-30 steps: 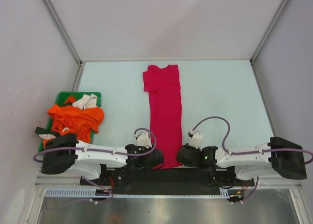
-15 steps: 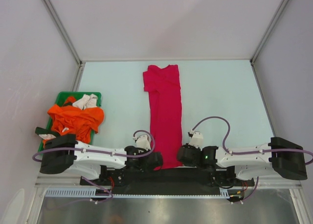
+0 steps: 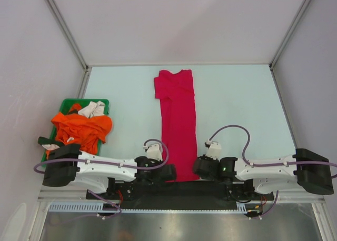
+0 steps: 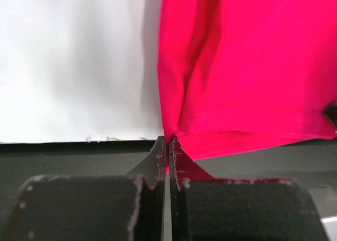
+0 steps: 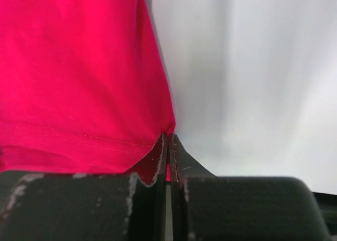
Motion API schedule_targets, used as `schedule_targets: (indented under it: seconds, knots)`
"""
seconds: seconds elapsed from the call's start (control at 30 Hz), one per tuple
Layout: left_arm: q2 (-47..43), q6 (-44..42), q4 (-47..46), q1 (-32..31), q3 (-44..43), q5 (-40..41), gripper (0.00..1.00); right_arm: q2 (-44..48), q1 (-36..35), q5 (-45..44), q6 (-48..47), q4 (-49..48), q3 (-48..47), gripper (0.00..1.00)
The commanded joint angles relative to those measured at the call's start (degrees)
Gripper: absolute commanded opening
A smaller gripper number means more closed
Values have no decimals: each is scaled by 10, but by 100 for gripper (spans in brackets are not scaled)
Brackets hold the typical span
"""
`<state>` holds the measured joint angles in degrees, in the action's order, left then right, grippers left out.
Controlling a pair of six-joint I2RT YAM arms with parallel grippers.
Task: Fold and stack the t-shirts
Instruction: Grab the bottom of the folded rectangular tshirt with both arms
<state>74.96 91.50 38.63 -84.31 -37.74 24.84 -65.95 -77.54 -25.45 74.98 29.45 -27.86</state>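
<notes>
Two tools now have hold of the long crimson-pink soft-cloth t-shirt [image 3: 178, 114], where a second ago only one did. The change is on your left. The left tool [image 4: 167, 146] stood partly open a moment back. It has since closed until its fingertips all but meet, with a thin sliver of red fabric pinched between them at the left corner of the hem. The right tool [image 5: 167, 141] has not altered: it was already clamped tight on the right hem corner and stays so. In the top view both arms have barely shifted.

The shirt lies flat on the pale worktop [image 3: 237, 104] as a narrow strip folded lengthwise. It runs straight away from the tools, with its hem between them and its collar end far ahead. The bright orange t-shirts [image 3: 81, 128] sit heaped on the green plastic tray [image 3: 67, 102], well out to the left of the left tool and untouched.

For you, this looks like the end of the grasping step, since both near corners are secured. The likely next move is to open both tools again and leave the hem where it is. Each pinch takes very little cloth right at a corner, so it may hold only some of the layers or slip free.
</notes>
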Motion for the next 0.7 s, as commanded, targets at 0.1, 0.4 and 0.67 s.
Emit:
schedule_targets:
  seconds: [0.1, 0.4, 0.67]
  knots:
    - [-33, -35, 95, 0, -80, 66, 0, 25, 10, -46, -18, 100, -31, 0]
    - [-42, -30, 101, -2, -66, 46, 0, 22, -6, -36, -7, 110, -31, 0]
    - [-75, -27, 137, 2, -95, 78, 0, 62, 24, -59, -45, 150, -72, 0]
